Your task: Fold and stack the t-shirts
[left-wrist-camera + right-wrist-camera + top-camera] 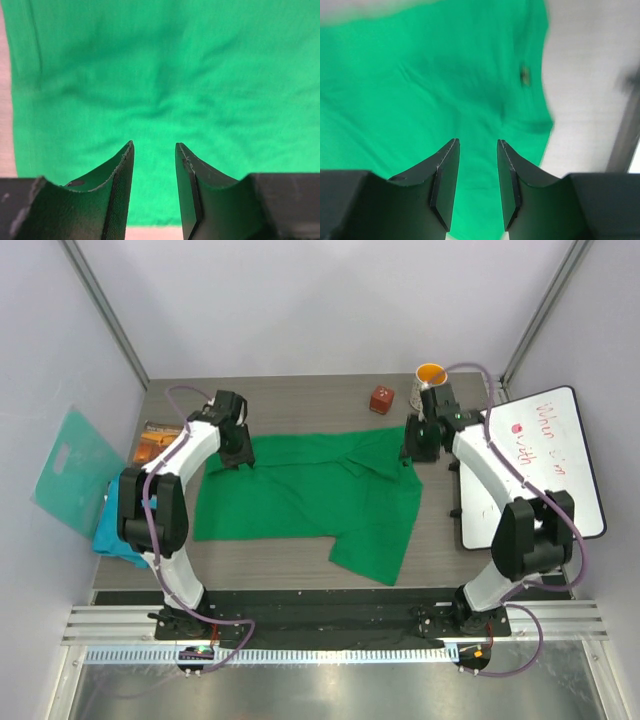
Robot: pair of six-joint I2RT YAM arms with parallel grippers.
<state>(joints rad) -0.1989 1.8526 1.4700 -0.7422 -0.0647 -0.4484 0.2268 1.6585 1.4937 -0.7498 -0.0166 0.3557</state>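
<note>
Early: bright green cloth t-shirt (300, 505) lies spread mid bench (300, 400), barely folded; teal-blue cloth t-shirt (115, 540) crumpled at left edge, nothing stacked; left fingers (117, 185) and right fingers (445, 185) parted, empty, over the green one's far corners.

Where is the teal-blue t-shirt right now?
In the top view, the teal-blue t-shirt lies bunched at the left edge of the table, beside the teal board and left of the spread green t-shirt.

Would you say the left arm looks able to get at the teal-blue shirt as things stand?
Probably yes: the teal-blue shirt lies at the table's left edge, close beside that arm, and the left hand hangs open and empty over the green shirt.
</note>
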